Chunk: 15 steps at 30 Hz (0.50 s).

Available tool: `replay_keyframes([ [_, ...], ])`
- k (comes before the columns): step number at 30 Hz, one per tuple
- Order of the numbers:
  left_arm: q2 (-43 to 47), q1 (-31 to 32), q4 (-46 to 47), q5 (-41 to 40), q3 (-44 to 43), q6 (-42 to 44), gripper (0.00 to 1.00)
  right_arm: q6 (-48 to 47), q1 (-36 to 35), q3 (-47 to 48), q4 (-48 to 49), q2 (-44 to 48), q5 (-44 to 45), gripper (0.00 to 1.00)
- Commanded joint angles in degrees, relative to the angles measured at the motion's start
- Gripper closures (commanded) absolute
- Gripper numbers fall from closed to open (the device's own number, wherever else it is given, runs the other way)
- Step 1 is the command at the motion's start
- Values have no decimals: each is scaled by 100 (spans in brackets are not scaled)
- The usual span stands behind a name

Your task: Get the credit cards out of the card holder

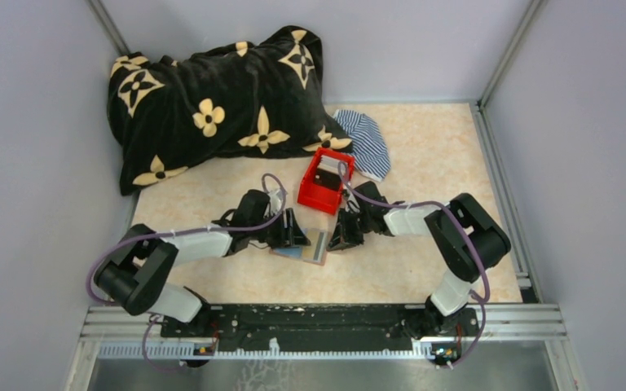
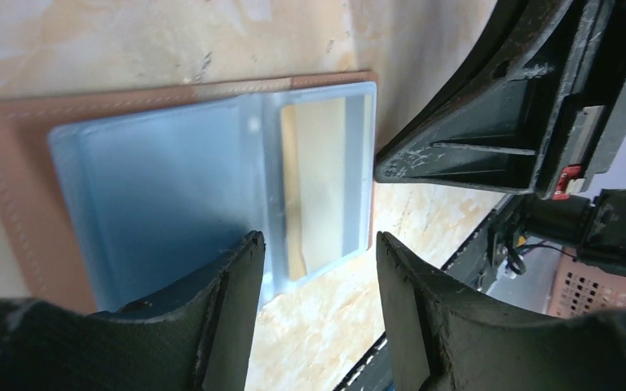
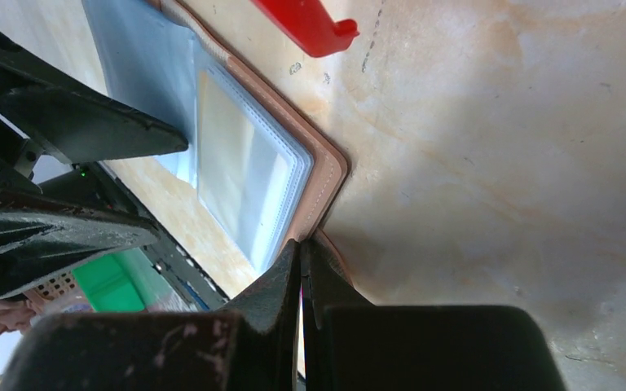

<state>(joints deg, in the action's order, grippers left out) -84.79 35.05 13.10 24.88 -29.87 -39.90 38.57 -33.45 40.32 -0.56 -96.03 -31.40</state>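
On the marbled table (image 1: 432,163), just ahead of my two arm bases, I log the following:

1. Card holder (image 1: 310,247): reddish-brown leather, opened out and lying flat between the two grippers, on the near side of the red box. My left wrist camera shows its stitched border (image 2: 4,163) framing the contents.

2. Light blue card (image 2: 155,187): flat on the opened holder, inside the leather border. Beside it is a clear window with tan lining behind. This view is close and soft, so I cannot tell whether the blue is a bare card or a card under a plastic sleeve.

3. Left gripper (image 1: 296,236): jaws released and standing partway apart with nothing between them. It is poised over the holder's edge, with one finger (image 2: 228,301) above the blue sheet and the other beyond the leather, above bare table.

4. Right gripper (image 1: 336,241): jaws clenched tight together, with nothing visible between them. On my right wrist camera the tips (image 3: 301,261) meet the rounded corner of the holder (image 3: 326,175) and touch its leather edge.

5. Red box (image 1: 324,181): open-top plastic, near the holder on its far side.

6. Black blanket (image 1: 212,98): cream flower pattern, bunched in the far left corner.

7. Striped cloth (image 1: 367,142): blue and white, just behind the red box to its right, against the blanket.
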Motion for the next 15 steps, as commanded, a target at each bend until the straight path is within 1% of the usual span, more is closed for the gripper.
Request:
replay_keyframes([
  [1, 277, 15, -1043, -528, -16, 377, 40, -298, 32, 12, 254, -312, 937, 100],
  [4, 182, 11, -978, -410, 13, 493, 40, -300, 32, 13, 252, -287, 929, 100],
  [6, 5, 11, -773, -277, 68, 552, 40, -311, 32, 28, 234, -285, 931, 100],
  [12, -505, 20, 672, 206, 507, 316, 40, -316, 32, 17, 229, -292, 929, 100],
  [15, -692, 20, 1150, 364, 626, 234, 41, -312, 33, 5, 239, -310, 927, 100],
])
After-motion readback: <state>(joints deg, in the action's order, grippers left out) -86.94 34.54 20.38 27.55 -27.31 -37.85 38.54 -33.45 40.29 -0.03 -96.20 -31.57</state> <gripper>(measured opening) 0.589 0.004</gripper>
